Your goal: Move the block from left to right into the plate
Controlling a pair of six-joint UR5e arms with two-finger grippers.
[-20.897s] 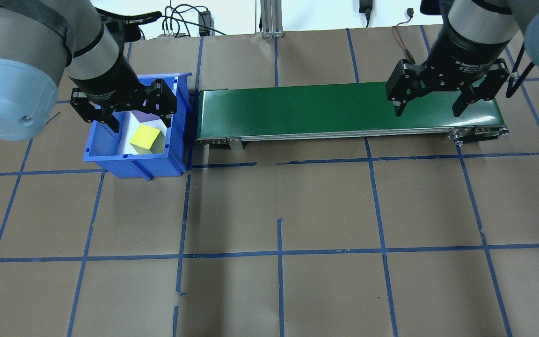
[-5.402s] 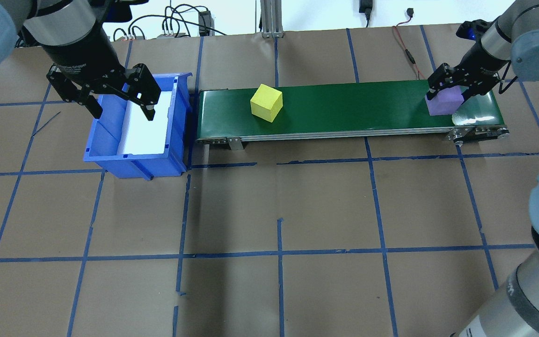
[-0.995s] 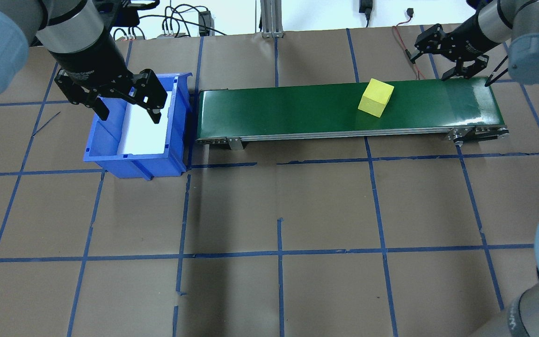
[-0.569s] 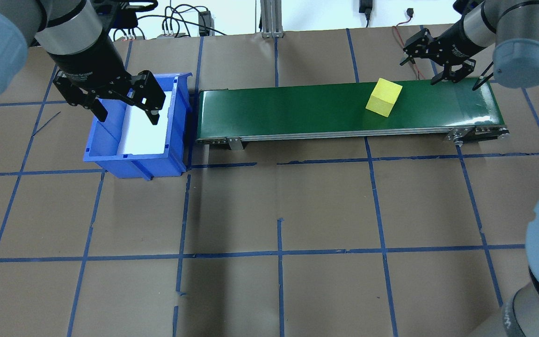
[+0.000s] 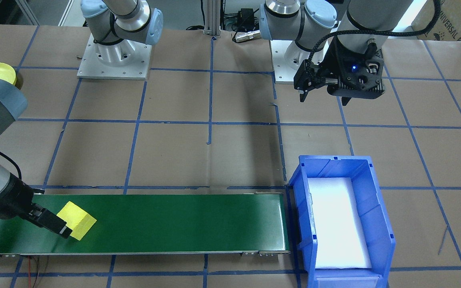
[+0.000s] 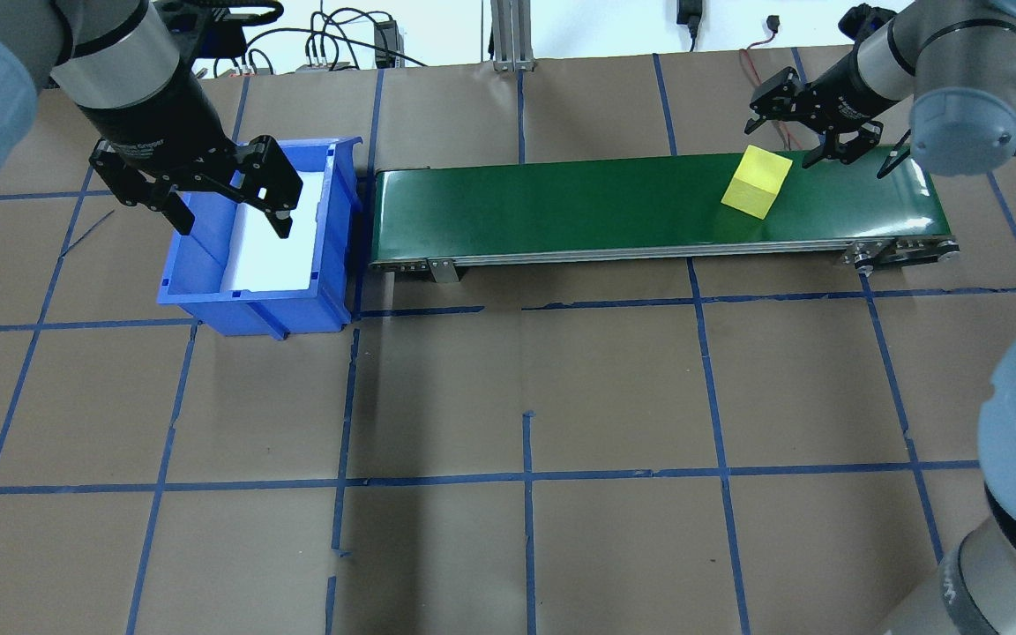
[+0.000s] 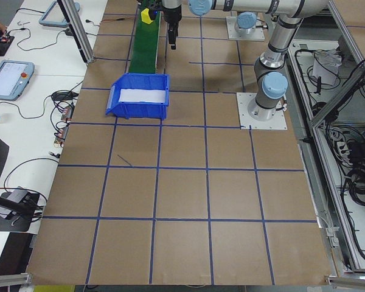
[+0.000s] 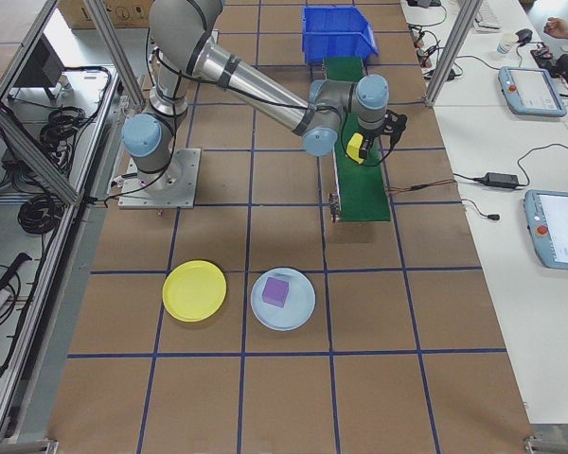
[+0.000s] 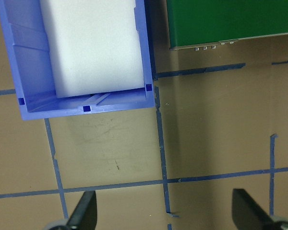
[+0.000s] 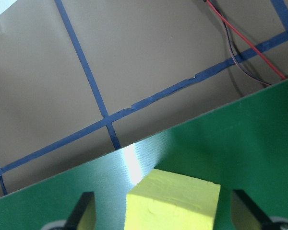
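On belt (image 6: 561,207): yellow block (image 6: 756,183) sits skewed; both grippers' jaws apart.

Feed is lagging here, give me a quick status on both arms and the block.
Left gripper open over the blue bin, empty. Right gripper open, closing in on the yellow block on the green belt. Yellow plate empty. Nothing in the way.

I see a blue bin (image 6: 257,242) with a white liner (image 5: 336,224) beside a green belt (image 6: 578,207). A purple cube (image 8: 276,291) sits on a pale blue plate (image 8: 283,300).
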